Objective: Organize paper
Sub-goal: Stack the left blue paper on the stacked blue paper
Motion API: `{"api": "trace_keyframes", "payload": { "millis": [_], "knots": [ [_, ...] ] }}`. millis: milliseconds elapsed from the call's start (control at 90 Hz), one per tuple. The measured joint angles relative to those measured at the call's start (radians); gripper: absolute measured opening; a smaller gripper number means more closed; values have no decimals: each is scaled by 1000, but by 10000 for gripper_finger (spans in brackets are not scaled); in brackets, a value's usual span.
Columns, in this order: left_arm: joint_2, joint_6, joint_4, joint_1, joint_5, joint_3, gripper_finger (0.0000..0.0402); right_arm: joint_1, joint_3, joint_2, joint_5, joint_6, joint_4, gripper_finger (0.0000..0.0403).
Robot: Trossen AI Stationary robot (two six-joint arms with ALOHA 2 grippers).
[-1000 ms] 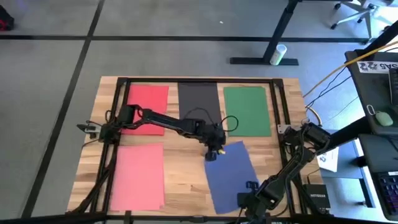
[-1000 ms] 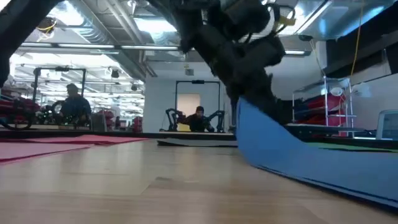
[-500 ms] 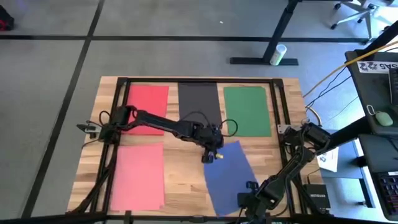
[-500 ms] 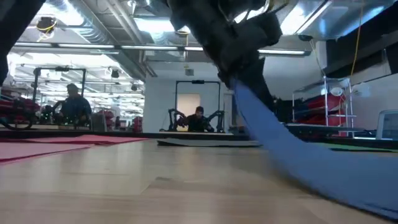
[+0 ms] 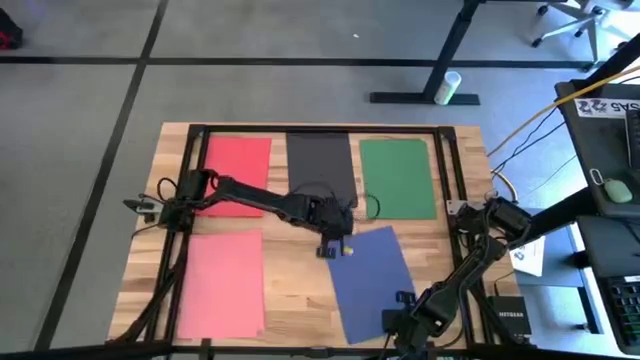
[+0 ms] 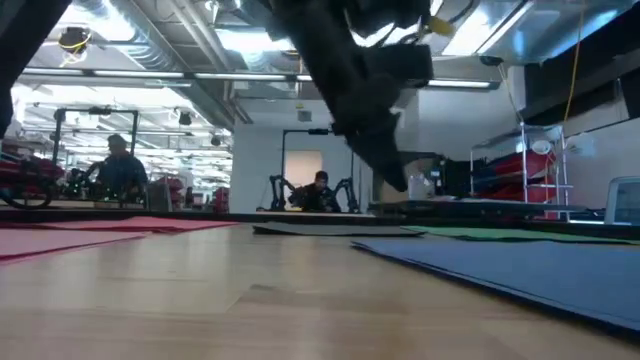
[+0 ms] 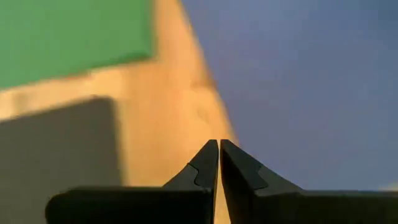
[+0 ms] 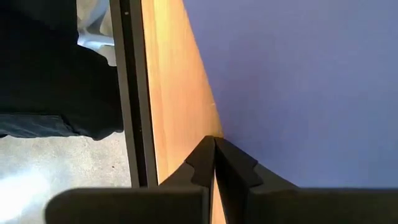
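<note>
- Five sheets of paper lie on the table (image 5: pixel 300 290), one of each colour.
- Back row, three side by side with gaps between: red sheet (image 5: pixel 236 161) on the left, black sheet (image 5: pixel 320 163) in the middle, green sheet (image 5: pixel 397 177) on the right.
- Front row, two: pink sheet (image 5: pixel 221 283) below the red one, squared to the table; blue sheet (image 5: pixel 372 282) to its right, turned at a slant, its far corner near the gap between black and green.
- In the low view the blue sheet lies flat on the wood.
- The left gripper (image 5: pixel 331 246) hangs just over the blue sheet's far left corner, at the near edge of the black sheet. In its wrist view the fingers (image 7: pixel 208 163) are pressed together with nothing between them; blue, green and black paper show beyond.
- The right gripper (image 5: pixel 398 318) waits at the table's front edge, by the blue sheet's near right corner. Its fingers (image 8: pixel 205 160) are likewise closed and empty, over the sheet's edge.
- One black frame (image 5: pixel 190 180) runs round the table.
- Two people sit in the room behind, in the low view.
</note>
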Motion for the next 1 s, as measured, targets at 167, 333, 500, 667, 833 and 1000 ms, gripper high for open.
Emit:
{"api": "trace_keyframes", "payload": {
  "millis": [167,333,500,667,833,1000],
  "knots": [
    [2,0,-131,-114,0,0,0,0,38,-5,3,1,-88,0],
    [2,-17,-79,-208,36,-2,0,13,130,-10,-10,-3,-290,0],
    [3,-45,50,-232,114,-61,0,42,211,-11,-27,-6,-427,0],
    [9,-79,139,-218,154,-125,0,70,231,-14,-33,28,-553,0],
    [10,-103,178,-217,178,-163,0,79,169,-15,-75,54,-611,0],
    [8,-121,226,-223,183,-191,0,79,76,-15,-114,54,-608,0]
  ]
}}
